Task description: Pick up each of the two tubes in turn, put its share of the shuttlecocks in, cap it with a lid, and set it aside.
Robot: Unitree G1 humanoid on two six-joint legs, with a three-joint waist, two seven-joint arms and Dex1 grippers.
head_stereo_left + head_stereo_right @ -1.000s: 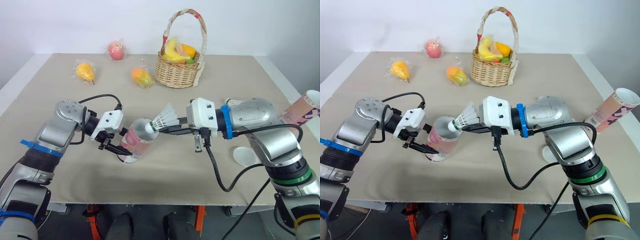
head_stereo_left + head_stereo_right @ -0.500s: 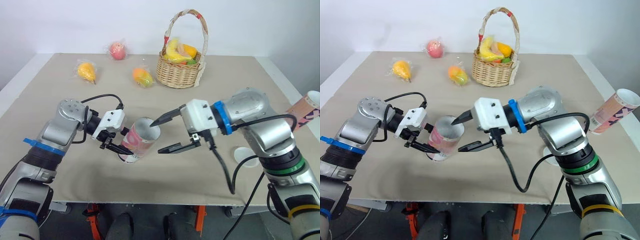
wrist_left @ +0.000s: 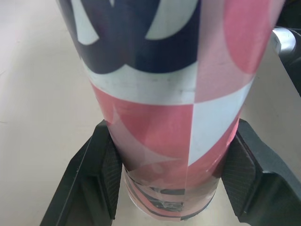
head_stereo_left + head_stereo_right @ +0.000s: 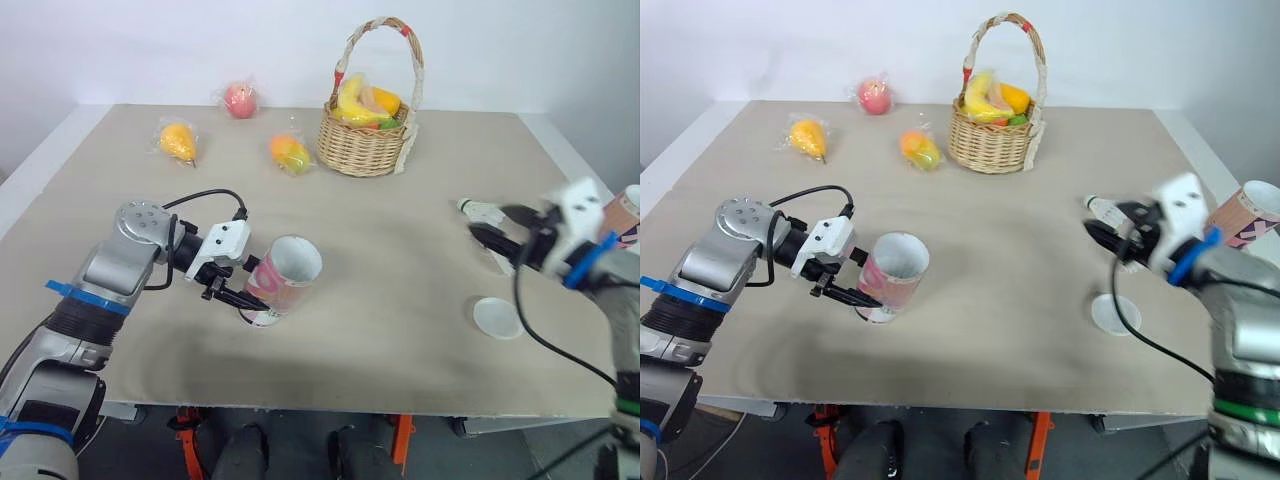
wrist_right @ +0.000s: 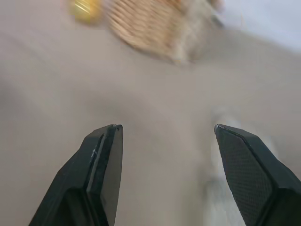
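Swung away from the tube's mouth since half a second ago, the right pincer [image 4: 492,226] now hangs over the right side of the table [image 4: 390,250], well apart from the tube [image 4: 287,280]. Its two fingers stand wide apart with nothing between them. A blurred white shuttlecock [image 4: 481,209] lies just beside their tips.

The tube has stayed near the table's front-left. It is tilted, with its open mouth up and toward the right. The left pincer [image 3: 171,175] clamps it low down, one finger pressed against each side of the wall.

The tube's wrap shows pink, white and dark blue shapes; I cannot make out any lettering.

A second tube [image 4: 1243,214] leans at the right edge. A white lid [image 4: 497,318] lies flat near the front-right corner.
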